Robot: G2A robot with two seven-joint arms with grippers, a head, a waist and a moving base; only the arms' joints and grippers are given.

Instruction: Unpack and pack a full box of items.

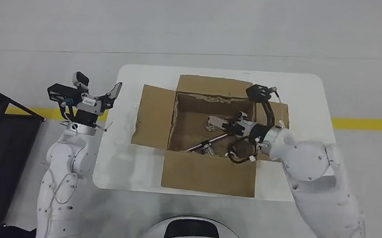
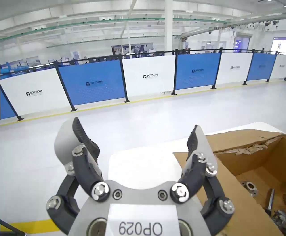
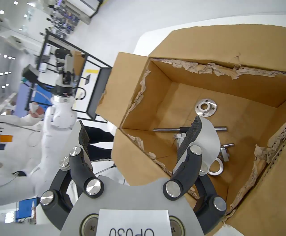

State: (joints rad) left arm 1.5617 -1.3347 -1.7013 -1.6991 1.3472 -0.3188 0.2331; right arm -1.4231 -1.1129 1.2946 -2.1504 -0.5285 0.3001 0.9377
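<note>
Top view: A cardboard box (image 1: pixel 207 175) stands open at the middle of the white desk (image 1: pixel 296 92), its flaps folded outward. The left gripper (image 1: pixel 99 85) is held off the desk's left edge, well apart from the box. The right gripper (image 1: pixel 211 124) is over the box's opening, above loose metal parts, among them a rod (image 1: pixel 199 145).

Left wrist view: The left gripper (image 2: pixel 136 125) has its fingers (image 2: pixel 86 138) spread wide with nothing between them. Beyond them lie a corner of the desk (image 2: pixel 143 161) and the box (image 2: pixel 234 138), whose torn inner rim is visible. On the box floor lie a round flange (image 2: pixel 250 186) and the rod (image 2: pixel 270 199).

Right wrist view: The right gripper (image 3: pixel 139 121) is released, its fingers apart and holding nothing. Inside the box (image 3: pixel 223 58) the flange (image 3: pixel 205 107) lies flat near the far wall. The rod (image 3: pixel 165 129) lies across the floor just beside it, and a ring (image 3: pixel 215 167) sits nearer the gripper. One finger partly hides the parts between rod and ring.
</note>
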